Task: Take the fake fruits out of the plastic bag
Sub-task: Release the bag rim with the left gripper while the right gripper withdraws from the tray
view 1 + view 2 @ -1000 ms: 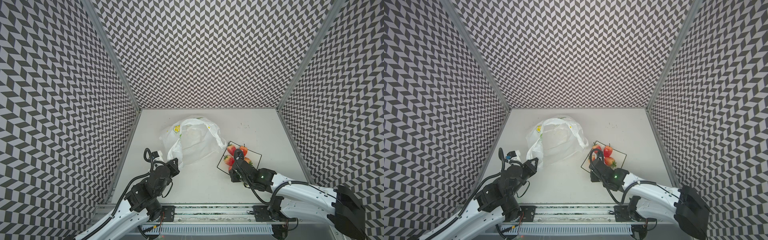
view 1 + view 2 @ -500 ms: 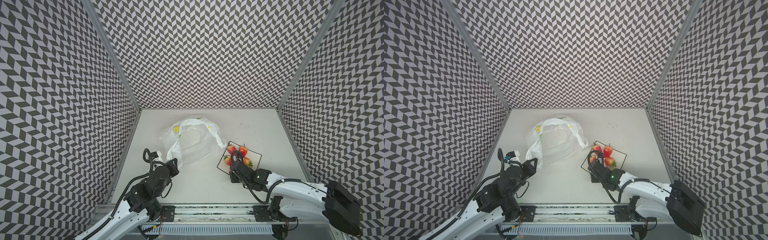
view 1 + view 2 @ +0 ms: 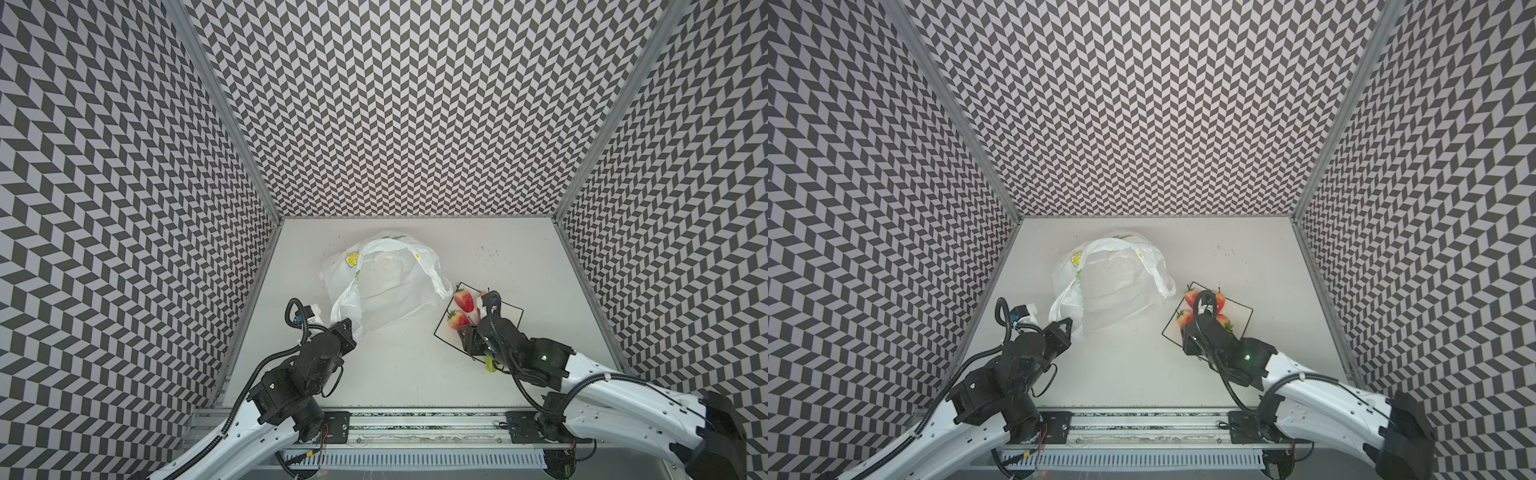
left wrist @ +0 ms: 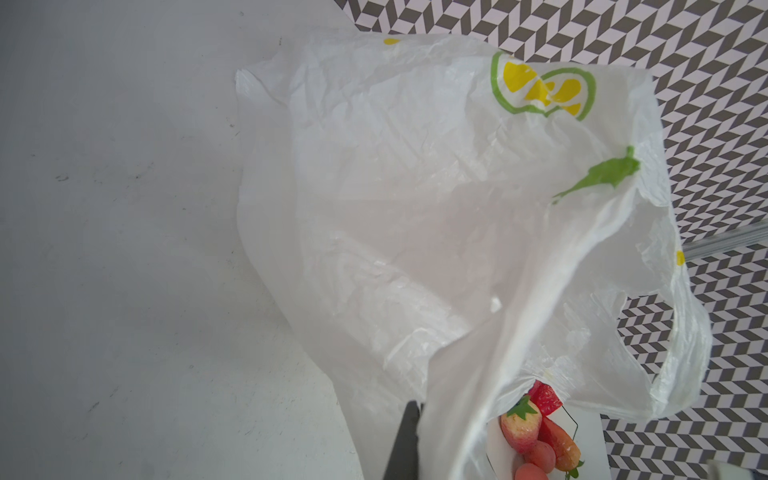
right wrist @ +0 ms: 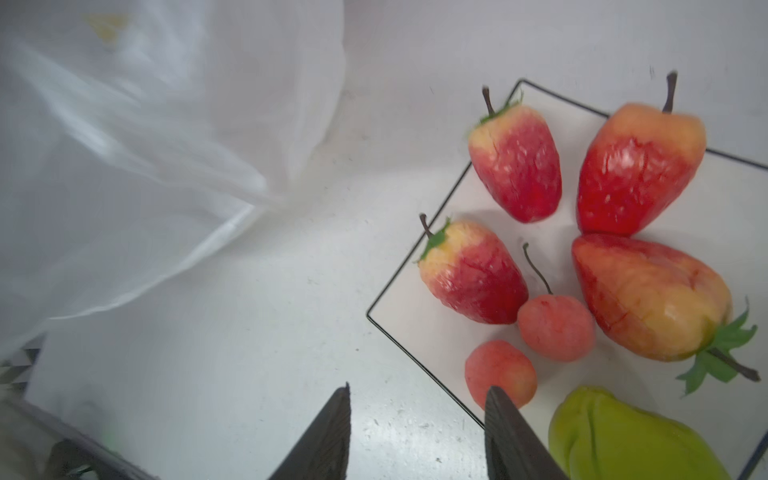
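left of the table's (image 3: 395,374) middle, nearer the left edge: plastic bag (image 3: 386,282), thin, translucent white, crinkly, printed with lemons and leaves, slumped with loop handles trailing. toward the right edge: flat white square sheet (image 5: 419,328), thin black border. on it and at its border, outside the bag, the fake fruits (image 5: 644,295): four waxy red strawberries (image 5: 515,166) with green caps, two matte round cherries (image 5: 555,326) on wiry stems, one ridged yellow-green pear-shaped fruit (image 5: 615,436). left end effector (image 3: 347,326) pressed together, pinching a bag handle. right end effector (image 5: 419,419) spread, empty, over the sheet's border. matte pale-grey table, lightly scuffed. grey-and-white chevron walls (image 3: 415,124) on three sides.
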{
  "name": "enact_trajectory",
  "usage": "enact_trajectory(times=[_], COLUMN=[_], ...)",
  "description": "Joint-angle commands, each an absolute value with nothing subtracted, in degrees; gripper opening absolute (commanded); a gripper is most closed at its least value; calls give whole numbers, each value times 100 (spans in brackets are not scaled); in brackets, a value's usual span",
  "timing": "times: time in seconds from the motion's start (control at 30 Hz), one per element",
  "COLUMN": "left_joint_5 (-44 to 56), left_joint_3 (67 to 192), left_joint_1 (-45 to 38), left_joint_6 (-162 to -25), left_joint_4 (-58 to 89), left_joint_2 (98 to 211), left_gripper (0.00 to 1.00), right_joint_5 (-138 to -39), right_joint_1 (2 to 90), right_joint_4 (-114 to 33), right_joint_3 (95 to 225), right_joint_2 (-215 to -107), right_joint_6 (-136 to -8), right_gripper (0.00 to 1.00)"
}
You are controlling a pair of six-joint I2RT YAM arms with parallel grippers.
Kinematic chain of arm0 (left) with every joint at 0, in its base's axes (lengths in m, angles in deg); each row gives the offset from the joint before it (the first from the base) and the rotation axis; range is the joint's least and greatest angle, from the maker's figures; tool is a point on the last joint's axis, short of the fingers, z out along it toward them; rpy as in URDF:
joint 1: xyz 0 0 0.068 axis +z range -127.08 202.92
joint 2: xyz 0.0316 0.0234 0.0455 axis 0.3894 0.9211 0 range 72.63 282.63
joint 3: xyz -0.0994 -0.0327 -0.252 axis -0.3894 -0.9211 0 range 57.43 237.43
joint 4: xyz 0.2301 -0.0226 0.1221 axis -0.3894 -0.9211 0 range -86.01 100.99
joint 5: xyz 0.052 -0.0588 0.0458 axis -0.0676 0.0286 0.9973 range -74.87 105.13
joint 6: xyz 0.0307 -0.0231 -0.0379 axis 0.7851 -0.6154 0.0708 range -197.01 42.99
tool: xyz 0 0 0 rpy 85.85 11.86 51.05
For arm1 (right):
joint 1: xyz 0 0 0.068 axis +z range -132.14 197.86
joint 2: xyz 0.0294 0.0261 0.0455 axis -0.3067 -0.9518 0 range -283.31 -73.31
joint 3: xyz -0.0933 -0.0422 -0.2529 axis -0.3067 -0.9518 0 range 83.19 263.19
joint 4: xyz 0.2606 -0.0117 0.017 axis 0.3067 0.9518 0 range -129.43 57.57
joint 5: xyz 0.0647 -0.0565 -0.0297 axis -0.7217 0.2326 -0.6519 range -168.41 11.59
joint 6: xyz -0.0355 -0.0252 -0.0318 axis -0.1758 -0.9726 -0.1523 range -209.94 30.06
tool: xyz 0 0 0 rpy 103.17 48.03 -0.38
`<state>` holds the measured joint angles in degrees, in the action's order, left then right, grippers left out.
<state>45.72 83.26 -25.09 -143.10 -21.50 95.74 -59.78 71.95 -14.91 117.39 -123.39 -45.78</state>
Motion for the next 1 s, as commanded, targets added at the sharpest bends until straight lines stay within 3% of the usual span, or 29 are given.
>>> enact_trajectory(times=[0.0,0.17,0.5,0.73,0.97], left_joint_5=[5056,5598,6291,5929,4986], left_joint_3=[8514,8688,9067,8921,9006], left_joint_1=[-2525,-2529,-2525,-2530,-2427], left_joint_6=[-14849,-15682,-16664,-15716,-13701], left_joint_4=[-2821,-3643,-4630,-3310,-635], left_joint_2=[9489,9365,9443,9916,11166], left_gripper=[0,0,0,0,0], right_joint_5=[-5890,-6272,-6899,-6931,-6970], right_joint_1=[7152,7148,7137,6931,5659], right_joint_4=[-2538,-3201,-4183,-4053,-3795], right_joint_3=[11767,11848,11506,11460,11562], right_joint_2=[-11811,-12000,-12327,-12160,-12025], right_joint_6=[-5288,-5960,-5836,-5803,-5660], right_gripper=[64,78,86,89,89])
